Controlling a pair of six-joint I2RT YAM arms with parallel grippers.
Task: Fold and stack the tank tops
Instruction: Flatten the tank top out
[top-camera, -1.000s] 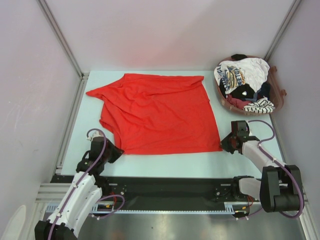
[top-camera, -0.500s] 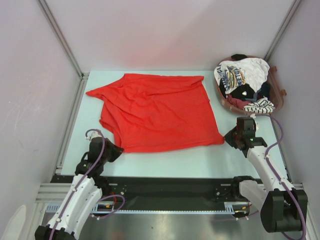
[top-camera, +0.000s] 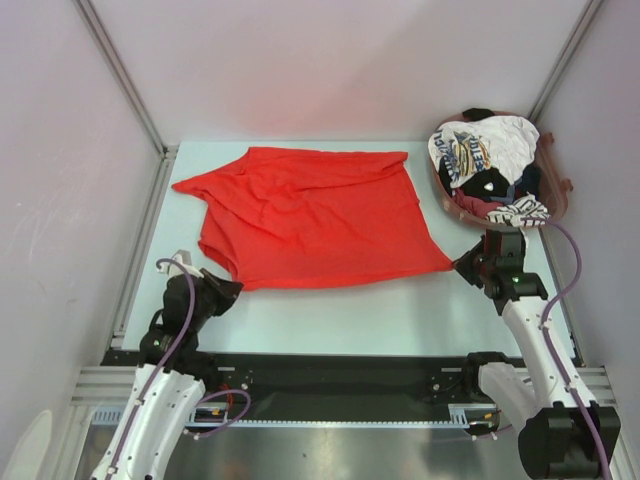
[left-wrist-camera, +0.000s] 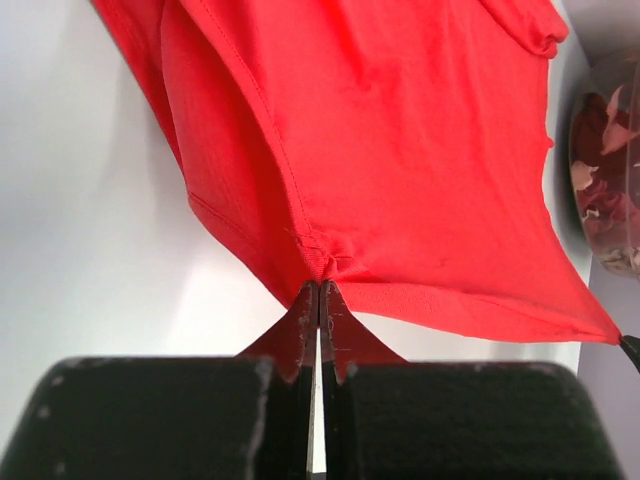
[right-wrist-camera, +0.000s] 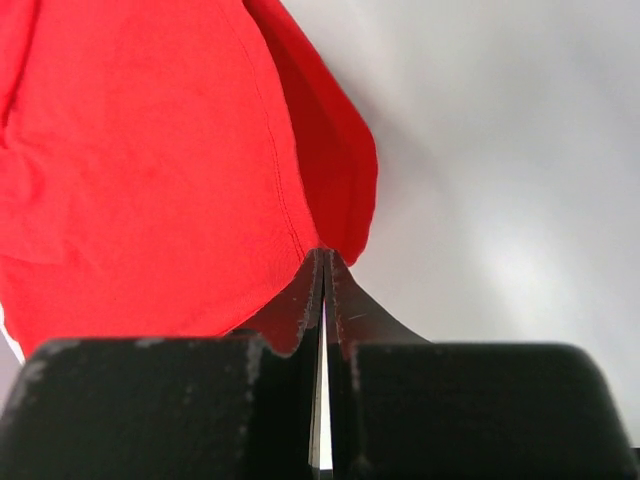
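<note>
The large red tank top (top-camera: 310, 215) lies spread on the pale table, its near edge lifted and pulled taut. My left gripper (top-camera: 232, 288) is shut on its near left corner; the left wrist view shows the red hem (left-wrist-camera: 400, 150) pinched at the fingertips (left-wrist-camera: 322, 288). My right gripper (top-camera: 462, 266) is shut on the near right corner, with red cloth (right-wrist-camera: 150, 160) pinched at the fingertips (right-wrist-camera: 324, 256). The other tank tops, white printed (top-camera: 475, 150), striped (top-camera: 520, 211) and dark, lie heaped in a basket (top-camera: 560, 195) at the far right.
The brown basket stands close behind my right gripper. Metal frame rails (top-camera: 145, 230) run along the table's left and right sides, with grey walls beyond. The black base rail (top-camera: 340, 375) lies at the near edge.
Both grippers have moved away from the bases, the left mostly upward and the right rightward toward the basket, carrying the red top's near corners up and stretching its near edge.
</note>
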